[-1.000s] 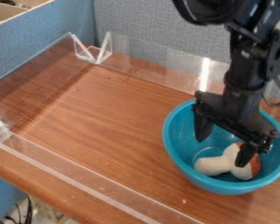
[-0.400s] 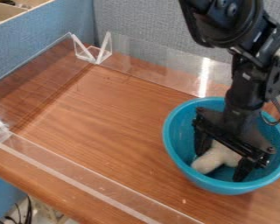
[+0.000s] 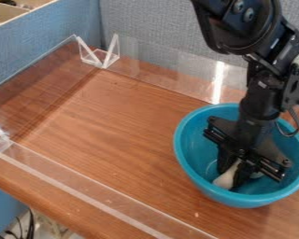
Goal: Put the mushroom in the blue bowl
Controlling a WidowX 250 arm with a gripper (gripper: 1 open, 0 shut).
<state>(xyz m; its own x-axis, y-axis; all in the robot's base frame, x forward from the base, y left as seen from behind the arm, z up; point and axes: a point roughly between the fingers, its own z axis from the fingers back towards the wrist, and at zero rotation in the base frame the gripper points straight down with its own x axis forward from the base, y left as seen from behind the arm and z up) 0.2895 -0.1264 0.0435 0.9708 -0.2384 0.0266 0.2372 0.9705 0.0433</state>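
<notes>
I looked over everything before me and found no text, label, brand, number or sign that I could read.

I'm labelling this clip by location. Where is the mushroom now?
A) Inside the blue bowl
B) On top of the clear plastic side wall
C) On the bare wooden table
A: the mushroom shows pale inside the blue bowl, below the rim and partly hidden by the gripper.

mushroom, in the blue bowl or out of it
In: the mushroom shows below the gripper, inside the blue bowl's rim, with teal wall around it.
</notes>
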